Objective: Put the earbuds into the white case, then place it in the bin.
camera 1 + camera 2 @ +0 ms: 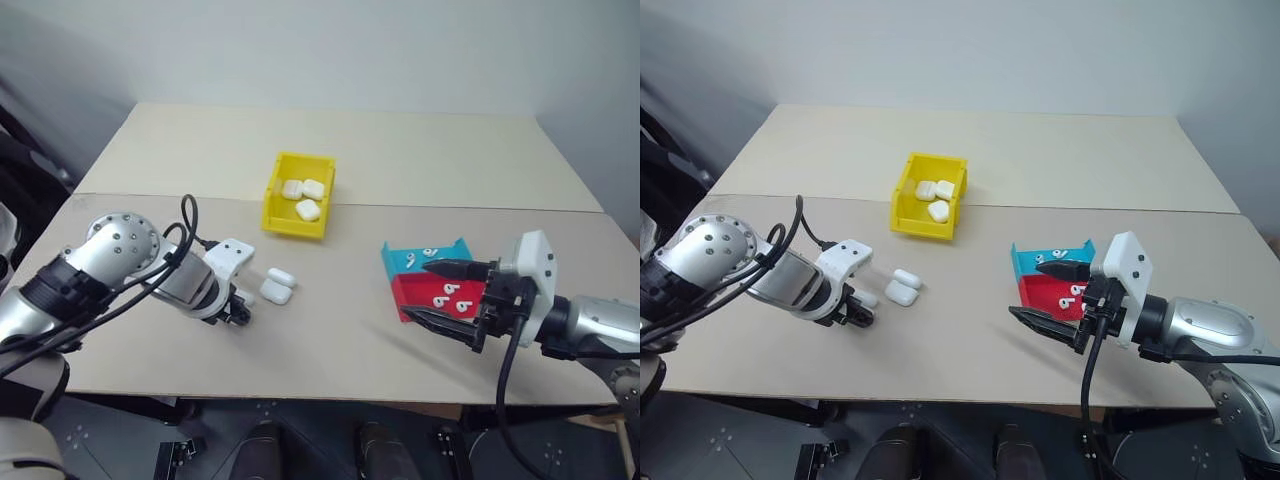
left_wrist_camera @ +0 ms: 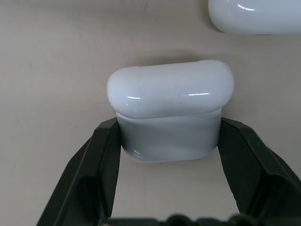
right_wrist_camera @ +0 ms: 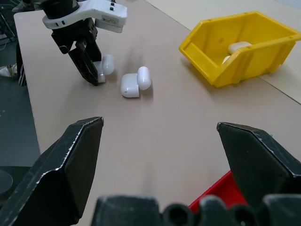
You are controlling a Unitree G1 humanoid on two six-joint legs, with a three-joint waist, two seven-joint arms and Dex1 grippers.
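The white case [image 2: 170, 115] lies on the bench [image 1: 350, 330], and the left pincer [image 2: 170, 141] is closed on its lower body, one black finger pressed to each side, with the rounded lid left free beyond the fingertips. That hold looks chosen so the lid can stay open while the body is steadied. One more case lies just beside it, its lid open, and three others sit in the bin [image 1: 275, 200], farther back on the bench, so some deliveries appear to be done.

The earbuds [image 1: 452, 297] rest in the red tray [image 1: 412, 293] and the teal tray [image 1: 400, 262] toward the robot's right. The right pincer [image 1: 448, 292] hovers by those trays with its fingers spread wide and nothing between them, probably placed to fetch an earbud now that the case is open.

The left wrist view makes the grip plain: both fingers touch the case and the lid is open, whereas from the head the case is almost hidden under the wrist. The right wrist view adds the sideways look: the left pincer points steeply down at the bench, the spare case lies apart from it, and a corner of the red tray sits just under the right fingers. The head views alone give the whole layout, with the trays well apart from the cases.
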